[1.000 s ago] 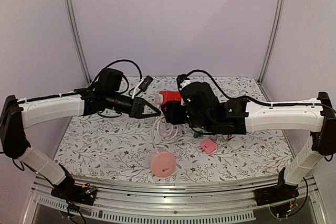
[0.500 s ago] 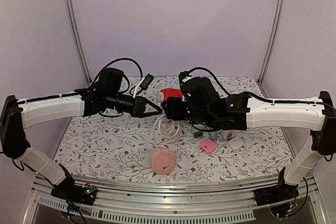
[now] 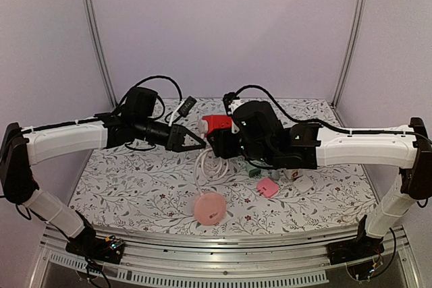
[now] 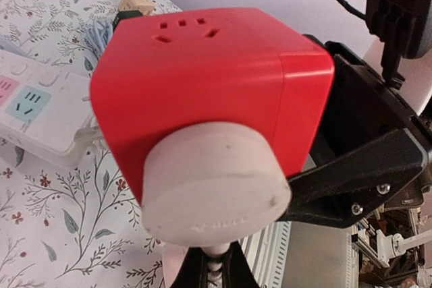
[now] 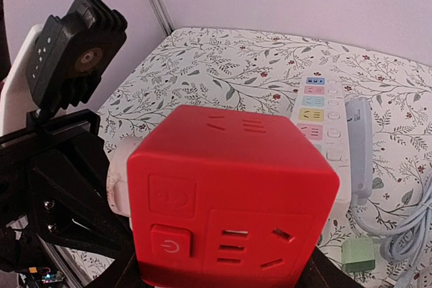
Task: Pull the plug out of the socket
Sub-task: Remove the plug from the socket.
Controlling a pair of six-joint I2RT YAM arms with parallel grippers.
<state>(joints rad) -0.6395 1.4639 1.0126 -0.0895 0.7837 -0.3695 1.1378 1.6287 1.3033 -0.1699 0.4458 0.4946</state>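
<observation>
The white plug (image 4: 212, 183) sits in the left side of the red socket (image 4: 202, 79), up over the middle of the counter (image 3: 135, 187). The left gripper (image 4: 210, 271) is pinched tight on the plug's neck. The right gripper (image 5: 226, 268), partly open, squeezes the socket. Pull straight apart, without twisting.

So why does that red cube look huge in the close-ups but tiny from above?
Left wrist: the red cube sits right at the lens, its white plug slightly soft. Right wrist: equally close, fairly sharp. Top external: distant camera, even light, no glare, so it looks small.
</observation>
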